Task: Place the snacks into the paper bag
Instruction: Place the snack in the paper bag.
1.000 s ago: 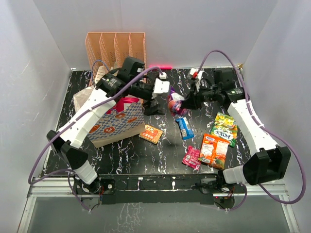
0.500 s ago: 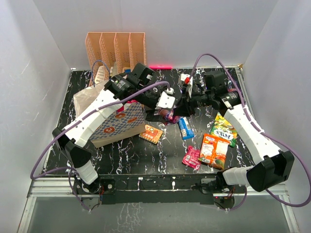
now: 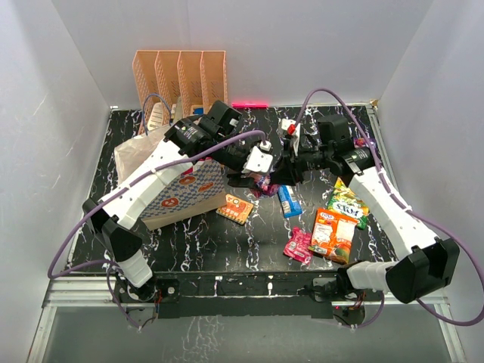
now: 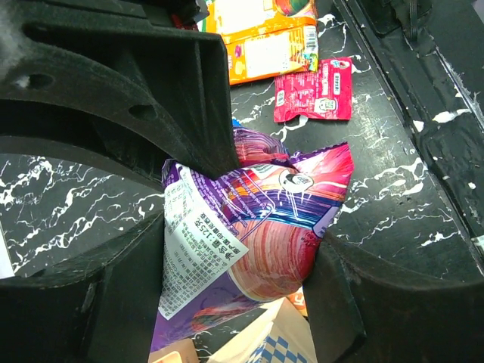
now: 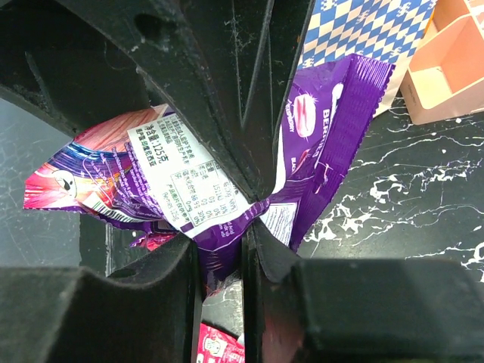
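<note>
Right pincer [image 5: 253, 212] clamps purple packet [image 5: 333, 144] (white label showing) near the paper bag [image 5: 363, 30].

The crumpled purple packet [image 4: 249, 219], white label showing, is pinched at mid-table between the left gripper [image 4: 265, 212] and the right gripper [image 5: 243, 227]. Just near of it lie a blue packet [image 3: 288, 200] and a small orange packet [image 3: 237, 208]. A pink packet [image 3: 298, 246], a large orange packet [image 3: 333, 234] and a green-yellow packet [image 3: 349, 198] lie at the near right. The paper bag [image 3: 185, 193], blue-checked with donut prints, sits at the left.

Your left gripper [image 3: 253, 179] has come down slightly to meet your right gripper [image 3: 274, 178] just right of the bag. The purple packet [image 3: 263, 181], earlier in the right alone, now sits between both sets of fingers.
</note>
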`<state>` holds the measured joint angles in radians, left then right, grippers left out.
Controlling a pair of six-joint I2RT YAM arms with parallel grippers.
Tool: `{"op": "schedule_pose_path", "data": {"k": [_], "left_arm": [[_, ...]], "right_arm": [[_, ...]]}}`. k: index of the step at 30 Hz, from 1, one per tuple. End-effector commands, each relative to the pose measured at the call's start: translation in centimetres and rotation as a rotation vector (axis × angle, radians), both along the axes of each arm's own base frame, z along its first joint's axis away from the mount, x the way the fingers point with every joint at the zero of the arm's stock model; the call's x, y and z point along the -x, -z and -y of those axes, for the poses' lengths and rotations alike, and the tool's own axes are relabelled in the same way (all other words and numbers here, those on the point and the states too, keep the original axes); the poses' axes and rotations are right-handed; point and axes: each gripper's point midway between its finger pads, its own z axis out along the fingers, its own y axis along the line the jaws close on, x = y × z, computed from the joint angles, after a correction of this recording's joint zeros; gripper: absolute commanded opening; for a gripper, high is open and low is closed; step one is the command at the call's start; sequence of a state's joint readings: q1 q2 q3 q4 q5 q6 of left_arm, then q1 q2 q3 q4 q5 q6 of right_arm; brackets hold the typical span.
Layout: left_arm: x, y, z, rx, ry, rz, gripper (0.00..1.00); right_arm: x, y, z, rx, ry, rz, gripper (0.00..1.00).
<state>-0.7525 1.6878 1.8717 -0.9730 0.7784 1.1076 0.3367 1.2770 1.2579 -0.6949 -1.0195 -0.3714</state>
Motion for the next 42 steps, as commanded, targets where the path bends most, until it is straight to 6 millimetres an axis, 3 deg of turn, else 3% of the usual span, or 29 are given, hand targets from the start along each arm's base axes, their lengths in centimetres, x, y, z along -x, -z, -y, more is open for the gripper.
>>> {"op": "schedule_pose_path", "data": {"k": [1, 7, 13, 15, 23, 27, 34, 37, 42], "left_arm": [[0.4, -1.3, -0.5, 0.026, 0.008, 0.034, 0.40], [0.2, -1.5, -0.8, 0.018, -0.008, 0.054, 0.20], [-0.6, -2.2, -0.9, 0.016, -0.039, 0.094, 0.10], [-1.4, -3.0, -0.9, 0.024, -0.081, 0.117, 0.05], [-6.9, -9.2, -1.3, 0.148, -0.461, 0.209, 0.00], [-8.0, -12.2, -2.5, 0.213, -0.607, 0.216, 0.00], [-8.0, -16.0, -6.9, 0.258, -0.747, 0.243, 0.03], [-7.6, -17.3, -9.8, 0.246, -0.800, 0.277, 0.09], [-7.1, -18.7, -16.1, 0.211, -0.941, 0.337, 0.06]], "right_arm": [[1.0, -2.8, -0.3, -0.070, -0.036, 0.095, 0.27], [1.0, -2.8, 0.2, -0.068, -0.022, 0.099, 0.47], [0.8, -2.9, 1.2, -0.066, 0.016, 0.111, 0.77], [0.3, -2.9, 1.9, -0.056, 0.055, 0.125, 0.83], [-1.4, -3.8, 4.7, -0.043, 0.206, 0.167, 0.88], [-1.9, -4.2, 5.7, -0.036, 0.253, 0.185, 0.88], [-2.8, -3.7, 6.5, -0.012, 0.308, 0.192, 0.89], [-3.1, -3.5, 6.7, -0.009, 0.319, 0.188, 0.89], [-3.6, -3.4, 6.8, -0.009, 0.327, 0.182, 0.89]]}}
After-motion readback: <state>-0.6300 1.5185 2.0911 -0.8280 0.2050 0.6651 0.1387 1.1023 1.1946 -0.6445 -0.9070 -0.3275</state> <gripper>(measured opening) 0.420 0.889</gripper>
